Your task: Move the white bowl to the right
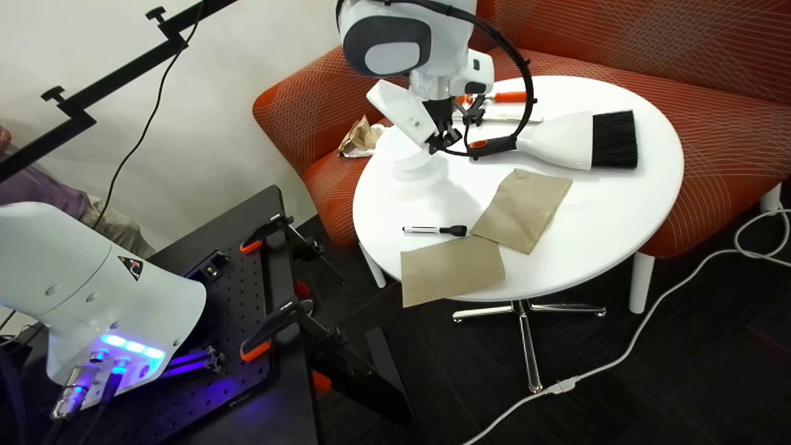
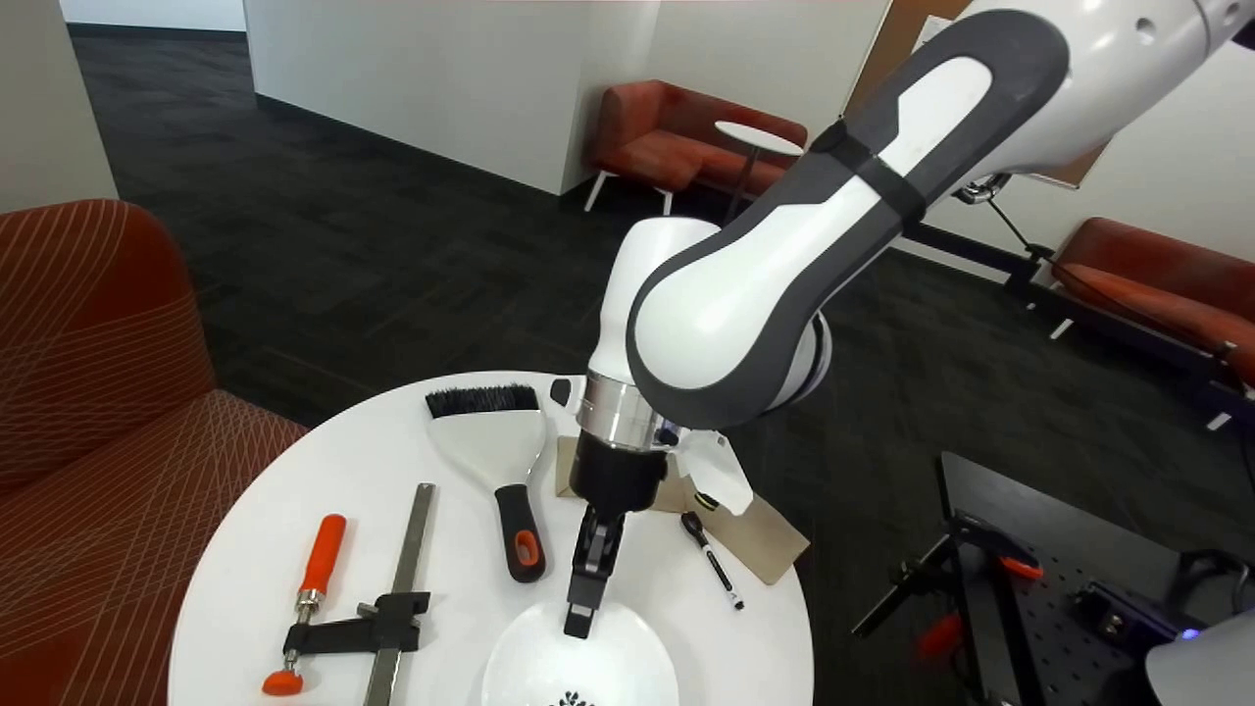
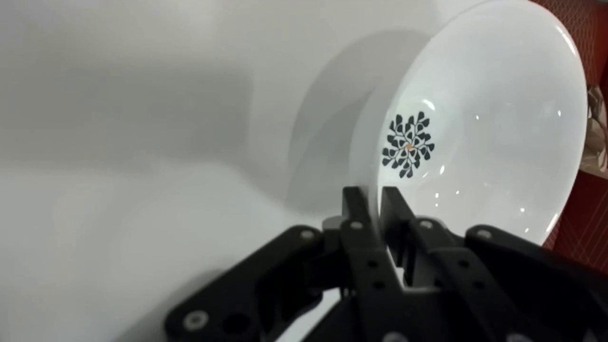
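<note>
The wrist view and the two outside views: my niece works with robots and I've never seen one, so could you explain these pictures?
The machine is a white and grey jointed robot arm. Two pictures come from cameras standing away from it; the close-up comes from a camera on its wrist. It ends in a black two-fingered gripper, closed on the rim of a round white bowl with a dark leaf pattern inside. On the round white table lie a white brush with black bristles, an orange-handled metal clamp, a black-and-white marker and two flat brown pieces that look like paper.
</note>
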Tool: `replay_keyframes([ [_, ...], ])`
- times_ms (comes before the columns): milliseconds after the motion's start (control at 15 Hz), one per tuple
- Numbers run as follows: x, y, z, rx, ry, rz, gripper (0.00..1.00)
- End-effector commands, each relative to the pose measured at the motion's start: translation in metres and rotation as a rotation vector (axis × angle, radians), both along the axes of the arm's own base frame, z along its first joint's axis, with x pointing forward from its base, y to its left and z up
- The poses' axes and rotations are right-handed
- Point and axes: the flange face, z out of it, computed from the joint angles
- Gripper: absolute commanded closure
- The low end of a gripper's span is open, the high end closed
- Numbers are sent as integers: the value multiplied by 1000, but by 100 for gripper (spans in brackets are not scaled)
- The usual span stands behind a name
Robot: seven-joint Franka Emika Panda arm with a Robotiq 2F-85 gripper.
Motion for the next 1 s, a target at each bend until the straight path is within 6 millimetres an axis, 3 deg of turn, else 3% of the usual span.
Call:
replay_keyframes([
  [0,4,-10,17,-26,9,-16,100],
  [667,26,-84,70,-202,-68,-117,98],
  [933,31,-119,70,-258,-85,-222,98],
])
